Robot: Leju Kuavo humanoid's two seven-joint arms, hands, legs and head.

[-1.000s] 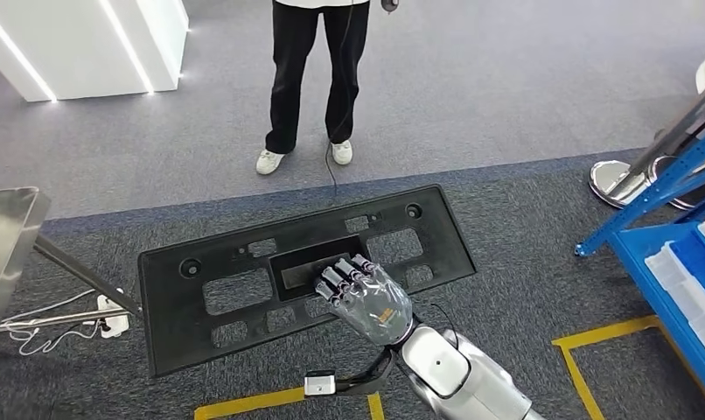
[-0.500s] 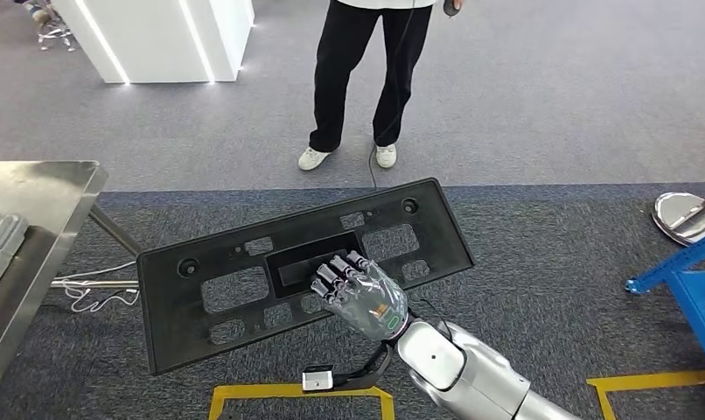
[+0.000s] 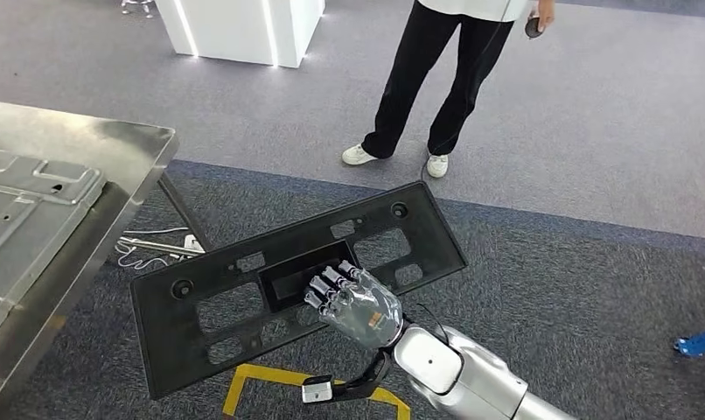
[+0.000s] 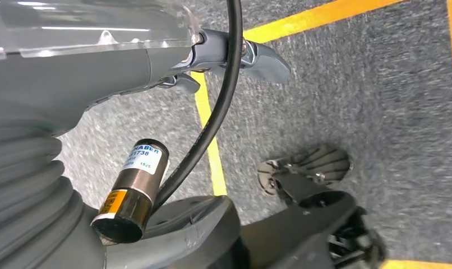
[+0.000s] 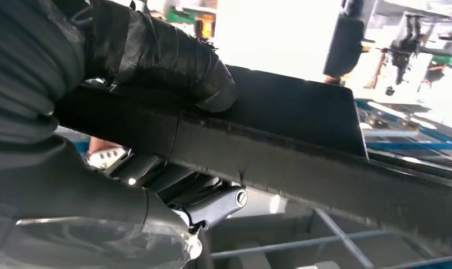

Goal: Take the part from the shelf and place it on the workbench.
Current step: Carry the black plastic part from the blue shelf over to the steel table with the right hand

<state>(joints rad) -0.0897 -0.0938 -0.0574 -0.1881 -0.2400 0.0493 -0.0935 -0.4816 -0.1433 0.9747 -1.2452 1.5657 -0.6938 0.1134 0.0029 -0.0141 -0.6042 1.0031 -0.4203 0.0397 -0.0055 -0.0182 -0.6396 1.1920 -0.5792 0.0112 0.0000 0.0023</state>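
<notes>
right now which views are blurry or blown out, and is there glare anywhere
Head view: sharp and evenly lit, with soft glare on the steel workbench and bright strips on the white pillar. Right wrist view: background washed out white behind the flat black plastic panel. Left wrist view: near parts soft, carpet streaked.

The part [image 3: 244, 297] is a long, flat black plastic panel with rectangular cut-outs, round holes near its ends and a recessed rectangle in the middle. It is carried in the air over the grey carpet, tilted, one end lower and near the table [image 3: 113, 166], its near long edge gripped by the right hand [image 3: 353, 302] at mid-length
</notes>
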